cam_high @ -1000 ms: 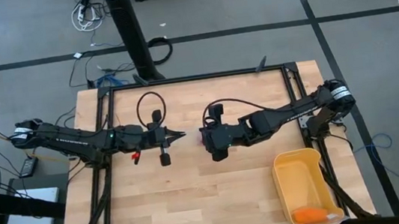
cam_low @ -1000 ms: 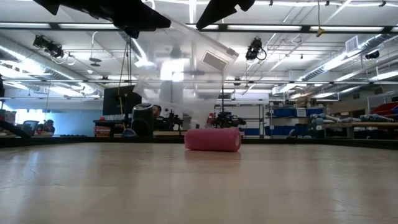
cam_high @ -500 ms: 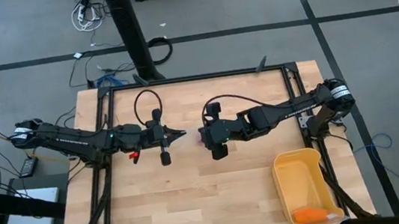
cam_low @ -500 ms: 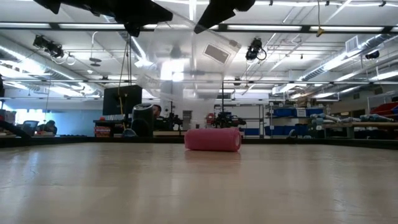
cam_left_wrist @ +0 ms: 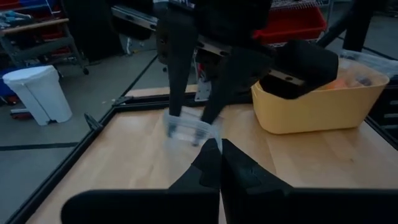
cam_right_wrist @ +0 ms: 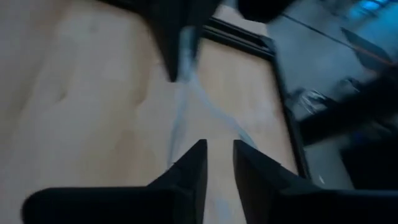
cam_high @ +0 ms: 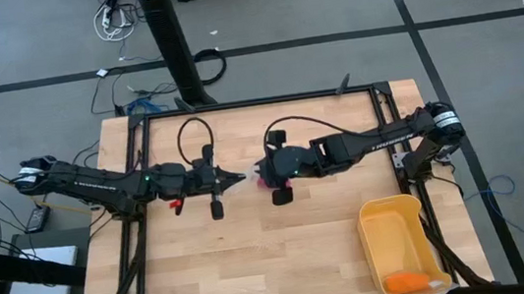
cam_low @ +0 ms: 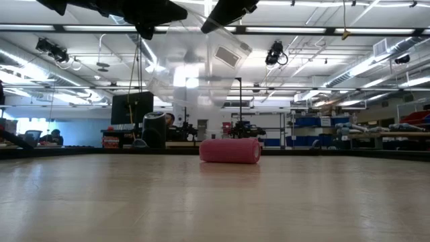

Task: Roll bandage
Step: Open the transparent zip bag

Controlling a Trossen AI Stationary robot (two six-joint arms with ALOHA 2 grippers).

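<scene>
Since a second ago, the right arm has stretched toward 9 o'clock, carrying the right gripper (cam_high: 259, 172) closer to the left gripper (cam_high: 238, 176), and the clear bag (cam_low: 195, 64) between them has bunched. Beyond the wooden table (cam_high: 284, 253) lies a lit workshop hall with shelving. A yellow bin (cam_high: 392, 241) sits at the table's 4 o'clock corner. The bandage (cam_low: 230, 150), a pink roll, lies untouched mid-table under the right gripper. Only the left gripper is pinched narrow on the bag, holding it aloft; the right gripper's fingers are parted.
</scene>
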